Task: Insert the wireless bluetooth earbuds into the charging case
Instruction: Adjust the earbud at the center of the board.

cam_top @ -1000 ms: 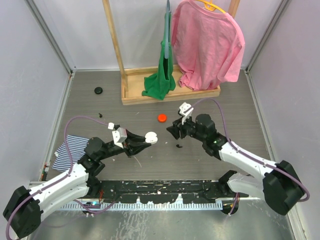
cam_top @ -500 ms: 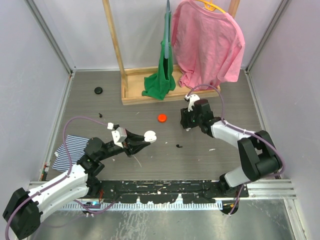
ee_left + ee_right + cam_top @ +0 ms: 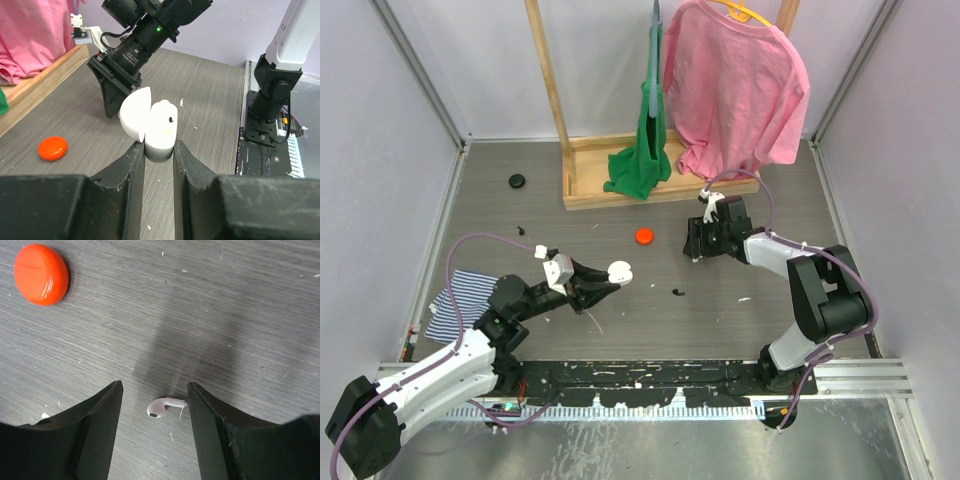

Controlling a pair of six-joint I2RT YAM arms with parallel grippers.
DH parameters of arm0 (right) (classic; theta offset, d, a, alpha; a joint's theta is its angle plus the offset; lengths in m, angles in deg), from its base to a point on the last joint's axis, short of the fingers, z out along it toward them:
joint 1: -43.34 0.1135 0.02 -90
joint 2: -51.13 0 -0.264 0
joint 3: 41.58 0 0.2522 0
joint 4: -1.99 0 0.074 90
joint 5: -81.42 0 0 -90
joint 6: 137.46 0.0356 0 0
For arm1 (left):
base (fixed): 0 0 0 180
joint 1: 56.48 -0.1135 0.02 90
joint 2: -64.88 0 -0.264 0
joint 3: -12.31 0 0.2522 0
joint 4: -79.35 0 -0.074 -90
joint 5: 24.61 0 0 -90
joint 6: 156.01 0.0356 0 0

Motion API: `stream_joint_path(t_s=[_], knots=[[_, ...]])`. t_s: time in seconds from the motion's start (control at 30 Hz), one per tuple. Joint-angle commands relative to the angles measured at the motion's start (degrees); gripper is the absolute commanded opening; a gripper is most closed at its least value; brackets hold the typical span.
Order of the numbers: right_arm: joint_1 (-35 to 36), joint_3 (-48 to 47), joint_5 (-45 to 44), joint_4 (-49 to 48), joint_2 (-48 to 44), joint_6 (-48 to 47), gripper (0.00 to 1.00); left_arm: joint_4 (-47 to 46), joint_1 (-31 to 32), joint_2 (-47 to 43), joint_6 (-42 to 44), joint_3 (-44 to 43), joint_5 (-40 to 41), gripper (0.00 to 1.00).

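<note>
Top external: a striped cloth [image 3: 455,300] lies at the far left of the table [image 3: 520,225], beside the left arm. A black cap [image 3: 517,181] sits further back, well apart from everything else. The left gripper [image 3: 605,285] points right and is clamped on the case [image 3: 620,272], left of table centre. Left wrist view: the case stands upright between the two fingers, pinched at its lower body. Its lid [image 3: 135,117] is swung open and leans left, and a small dark spot shows near the top of the body. At the back, a wooden rack [image 3: 570,190] holds a green cloth [image 3: 642,160] and a pink shirt [image 3: 735,90]. A red cap [image 3: 643,236] lies on the table between the two grippers. The right gripper [image 3: 692,240] is just right of the red cap, angled down toward the table. Right wrist view: its jaws are spread apart and hold nothing. The earbud [image 3: 165,406] lies flat on the table between them, bud end to the left, stem tip just beside the right finger. Contact there: cannot tell.
</note>
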Motion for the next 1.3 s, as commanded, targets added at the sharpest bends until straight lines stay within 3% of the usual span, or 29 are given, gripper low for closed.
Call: stream_joint_path(t_s=[0.0, 0.3, 0.57, 0.97, 1.27], knots=[[-0.3, -0.8, 3.0, 1.7, 0.4, 1.6, 0.61, -1.7, -0.2, -0.6, -0.1, -0.8, 0.9, 0.03], [-0.3, 1.3, 5.3, 5.5, -3.0, 2.8, 0.62, -1.7, -0.2, -1.0, -0.4, -0.7, 1.3, 0.04], [1.1, 3.4, 7.9, 7.8, -6.7, 5.2, 0.54, -1.5, -0.2, -1.0, -0.6, -0.8, 1.4, 0.04], [2.6, 0.0, -10.2, 9.5, -10.2, 3.7, 0.4, -1.2, -0.2, -1.4, -0.7, -0.7, 2.2, 0.05], [3.1, -1.8, -6.3, 7.4, -5.0, 3.5, 0.33, -1.0, -0.2, -0.9, -0.7, -0.9, 2.4, 0.05]])
